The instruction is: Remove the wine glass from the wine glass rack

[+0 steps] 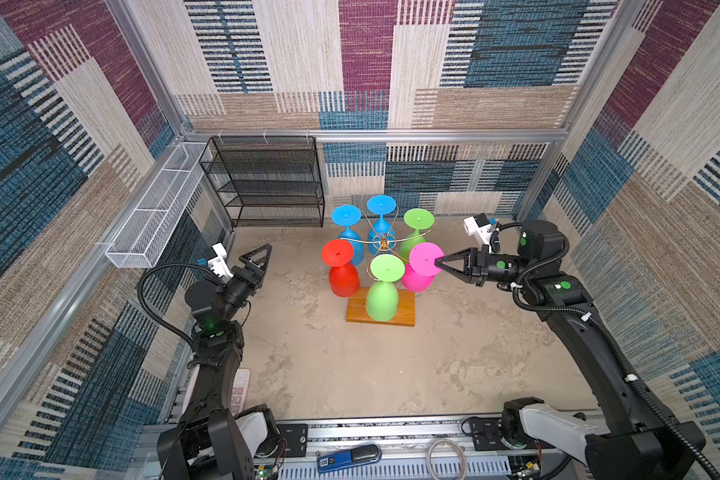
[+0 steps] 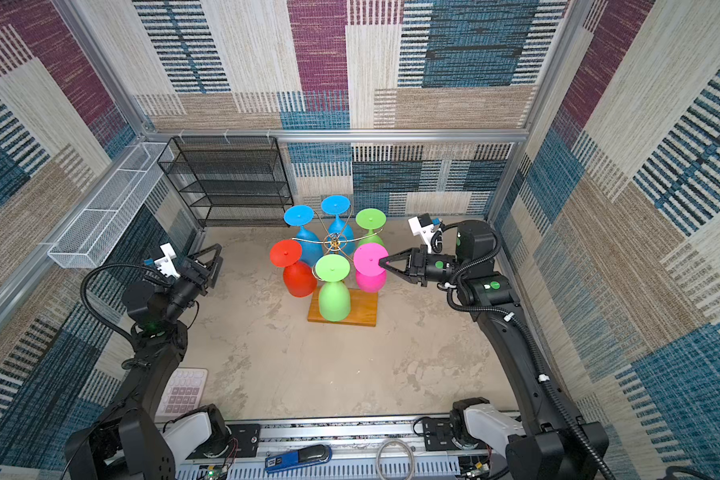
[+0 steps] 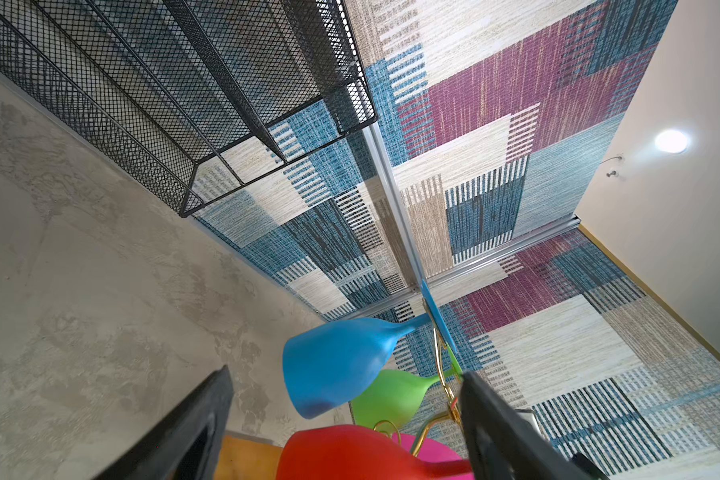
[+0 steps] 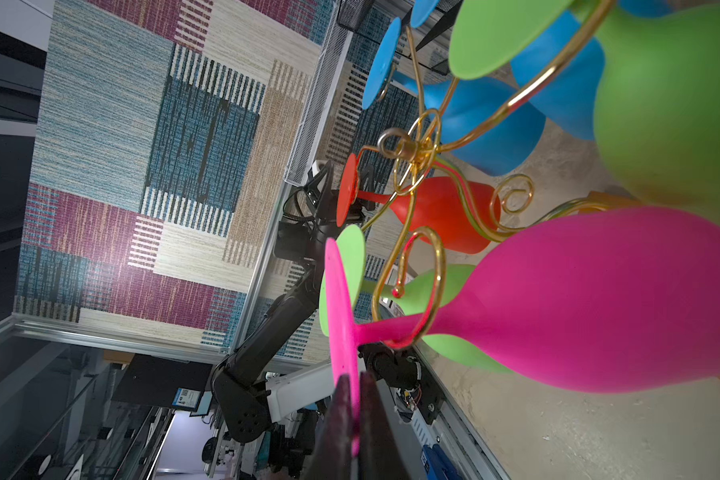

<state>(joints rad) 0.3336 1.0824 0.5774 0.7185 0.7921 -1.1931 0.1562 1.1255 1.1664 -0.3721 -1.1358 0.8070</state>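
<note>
While the left tool [image 1: 264,255] gapes empty, the right tool [image 1: 437,262] pinches the pink wine glass [image 1: 421,257] by its foot's edge.

Black mesh shelf [image 1: 266,183] beside long white mesh basket [image 1: 157,210]

The gold rack [image 1: 382,242] on its orange-brown base [image 1: 406,311] bears a pink glass [image 1: 422,255], red glass [image 1: 343,280], green glasses [image 1: 382,303] and blue glasses [image 1: 345,216].

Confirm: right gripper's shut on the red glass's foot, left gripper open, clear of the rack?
Wrong colour: right wrist view shows the right gripper shut on the foot of the pink glass; left gripper open, clear of the rack: correct.
</note>
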